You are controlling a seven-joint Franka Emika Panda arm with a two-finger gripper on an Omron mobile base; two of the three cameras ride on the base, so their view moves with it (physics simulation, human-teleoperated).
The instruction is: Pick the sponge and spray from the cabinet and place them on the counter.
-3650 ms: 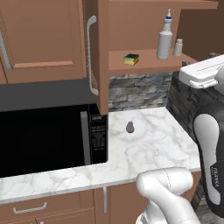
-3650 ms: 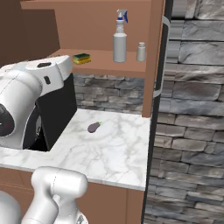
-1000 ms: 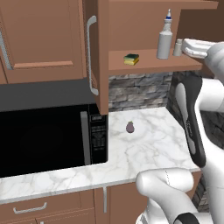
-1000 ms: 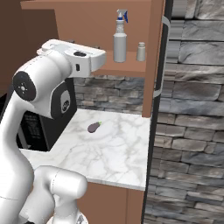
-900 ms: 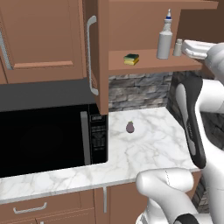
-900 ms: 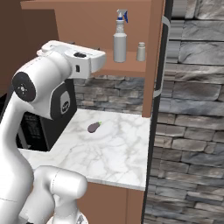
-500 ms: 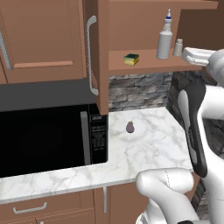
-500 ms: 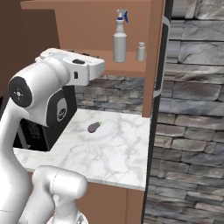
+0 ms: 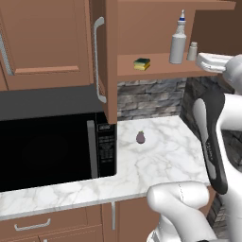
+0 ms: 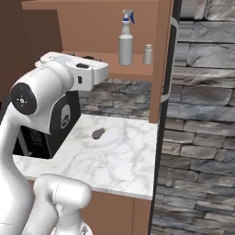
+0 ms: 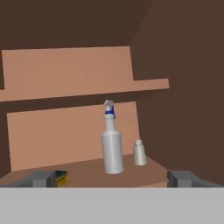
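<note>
Left base view: cabinet (image 9: 111, 56) hangs w/ door swung open, long silver bar handle (image 9: 98, 59) on the door edge facing the cam. On its wooden shelf (image 9: 160, 70), sponge (image 9: 142, 63) lies flat toward the left part, yellow w/ dark green layer on top. Spray (image 9: 178, 43) stands upright further right, and a small white shaker bottle (image 9: 192, 51) stands just beside it on the right, apart from sponge. Below, counter (image 9: 156, 156) carries a small dark purple egg-shaped object (image 9: 140, 137) out on the open marble, and a black microwave (image 9: 52, 149) sits on the counter's left part. Arm rises at right, its white hand end at shelf height by the shelf's right end; pincer itself not made out here. Right base view: spray (image 10: 125, 43) and shaker (image 10: 148, 54) upright on the shelf, near each other, not touching. Arm's white head sits in front of the shelf's left part. Purple object (image 10: 98, 133) lies on counter (image 10: 119, 160) below. Cabinet door stands edge-on at right, stone wall (image 10: 202, 114) beyond. Hand view: gripper (image 11: 111, 178) looks straight into the cabinet, fingertips (image 11: 40, 178) set far apart at full spread, nothing between them, holding nothing. Spray (image 11: 112, 144) stands upright mid-frame, shaker (image 11: 139, 153) just right of it; sponge (image 11: 61, 177) peeks out low left, right beside the left tip. All three rest on the shelf, well clear of the pincer.
</note>
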